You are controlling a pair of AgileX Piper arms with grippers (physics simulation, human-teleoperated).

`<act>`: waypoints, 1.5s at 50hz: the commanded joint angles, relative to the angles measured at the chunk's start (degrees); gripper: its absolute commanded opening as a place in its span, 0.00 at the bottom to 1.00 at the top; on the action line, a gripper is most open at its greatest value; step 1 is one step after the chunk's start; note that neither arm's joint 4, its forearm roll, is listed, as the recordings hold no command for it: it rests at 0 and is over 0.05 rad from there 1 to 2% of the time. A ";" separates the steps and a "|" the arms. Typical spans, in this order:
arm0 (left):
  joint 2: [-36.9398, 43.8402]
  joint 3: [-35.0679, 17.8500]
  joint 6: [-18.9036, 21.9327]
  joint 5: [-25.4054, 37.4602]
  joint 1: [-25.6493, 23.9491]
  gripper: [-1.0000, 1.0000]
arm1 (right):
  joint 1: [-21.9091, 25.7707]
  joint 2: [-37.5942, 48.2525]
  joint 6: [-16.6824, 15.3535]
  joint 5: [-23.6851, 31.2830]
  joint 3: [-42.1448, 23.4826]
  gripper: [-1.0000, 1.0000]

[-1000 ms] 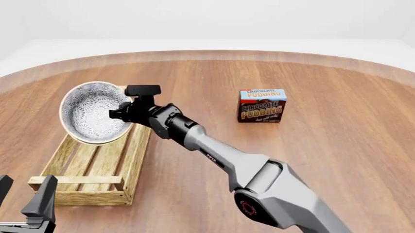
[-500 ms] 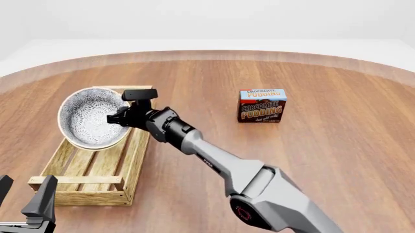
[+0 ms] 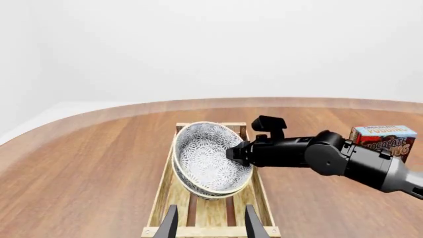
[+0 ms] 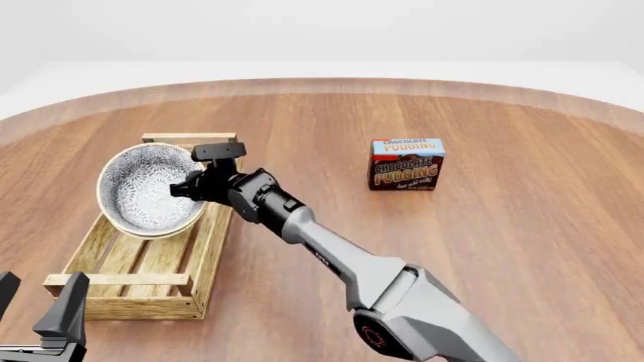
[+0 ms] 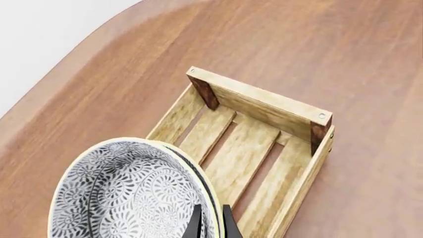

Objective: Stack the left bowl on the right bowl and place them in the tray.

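Note:
Two patterned grey-white bowls [image 4: 149, 190], nested one inside the other, hang tilted over the far half of the pale wooden tray [image 4: 131, 280]. My right gripper [image 4: 187, 187] is shut on their right rim. In the left wrist view the stacked bowls [image 3: 206, 157] sit low between the tray's [image 3: 165, 198] sides, pinched by the right gripper [image 3: 238, 152]. I cannot tell whether they touch the slats. The right wrist view shows both rims [image 5: 132, 193] at the gripper [image 5: 211, 222], with the tray's end [image 5: 264, 106] beyond. My left gripper [image 4: 35, 305] is open and empty at the tray's near end [image 3: 211, 225].
A chocolate pudding box [image 4: 406, 163] stands upright on the wooden table to the right of the tray; it also shows in the left wrist view [image 3: 383, 140]. The right arm [image 4: 342, 264] stretches diagonally across the table from the lower right.
My right gripper has lowered the stacked bowls toward the tray's far half, and they now sit lower between its sides. The left gripper has not moved.

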 commanded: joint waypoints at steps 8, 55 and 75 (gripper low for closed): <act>0.00 0.00 0.00 0.00 0.00 1.00 | 0.47 0.40 -1.11 1.23 -2.18 0.00; 0.00 0.00 0.00 0.00 0.00 1.00 | -0.98 -2.04 -3.02 2.53 -1.45 1.00; 0.00 0.00 0.00 0.00 0.00 1.00 | -1.57 -17.71 -4.64 -4.43 18.55 1.00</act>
